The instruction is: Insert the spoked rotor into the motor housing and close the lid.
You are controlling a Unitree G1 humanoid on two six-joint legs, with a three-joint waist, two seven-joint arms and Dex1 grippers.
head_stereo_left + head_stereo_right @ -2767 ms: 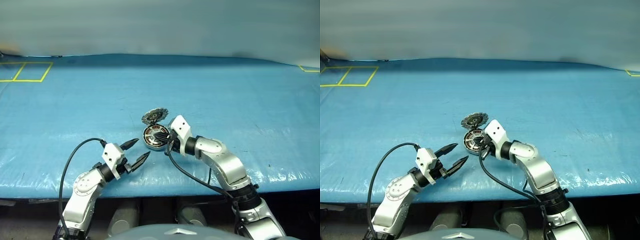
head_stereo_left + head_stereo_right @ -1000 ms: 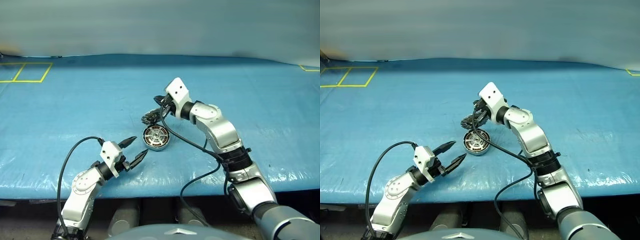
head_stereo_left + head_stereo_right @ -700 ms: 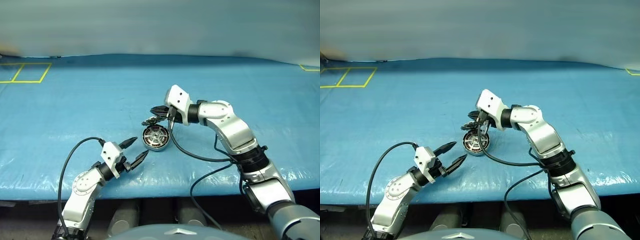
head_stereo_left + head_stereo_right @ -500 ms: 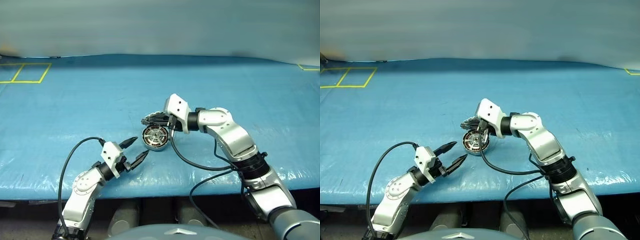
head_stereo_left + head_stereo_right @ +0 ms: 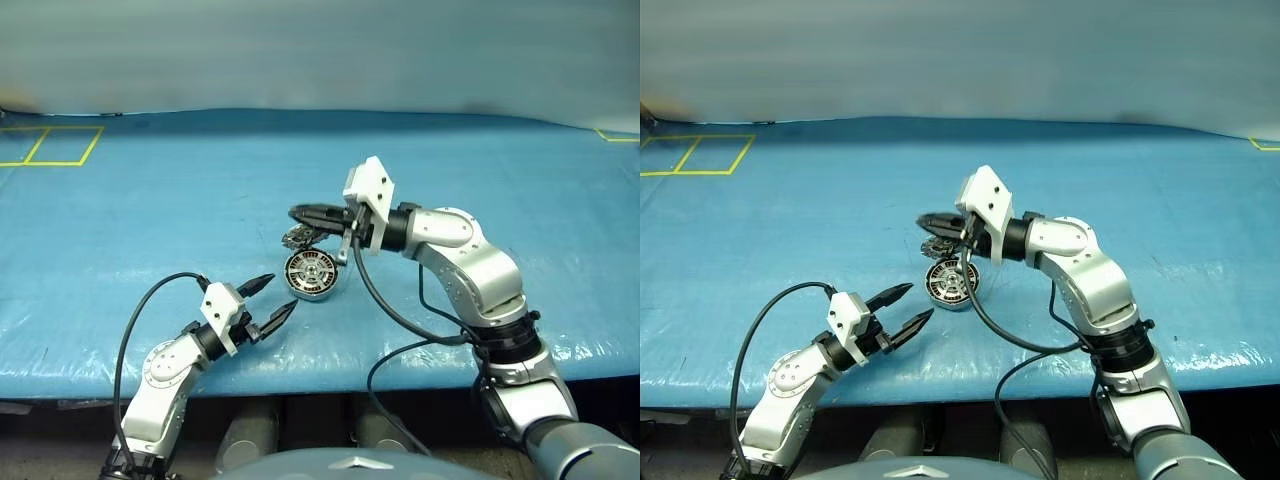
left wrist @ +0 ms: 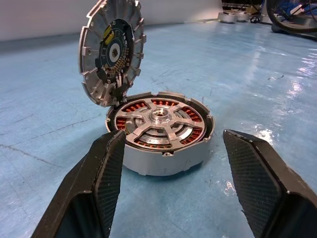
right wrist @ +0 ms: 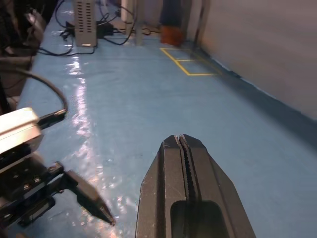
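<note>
The motor housing (image 6: pixel 163 153) is a short silver can standing on the blue table. The spoked rotor (image 6: pixel 161 123) sits inside it, and copper windings show through its gaps. The lid (image 6: pixel 111 52) stands tilted open at the housing's far rim (image 5: pixel 296 237), ribbed face and dark centre turned toward my left gripper. My left gripper (image 5: pixel 283 292) is open, level, just short of the housing (image 5: pixel 312 277), one finger to either side of it in the left wrist view. My right gripper (image 5: pixel 298 212) is shut and empty, hovering just above the lid; its closed fingertips (image 7: pixel 182 144) point across the table.
The blue table cover (image 5: pixel 500 180) runs wide on all sides. Yellow tape squares (image 5: pixel 50 145) mark the far left corner. A black cable (image 5: pixel 372 300) droops from my right arm close beside the housing. The table's front edge (image 5: pixel 320 372) is near my arms.
The shut right gripper dipped down against the lid, then rose and drew back, so it now hovers above it. The lid still stands open. My left gripper has not moved.
</note>
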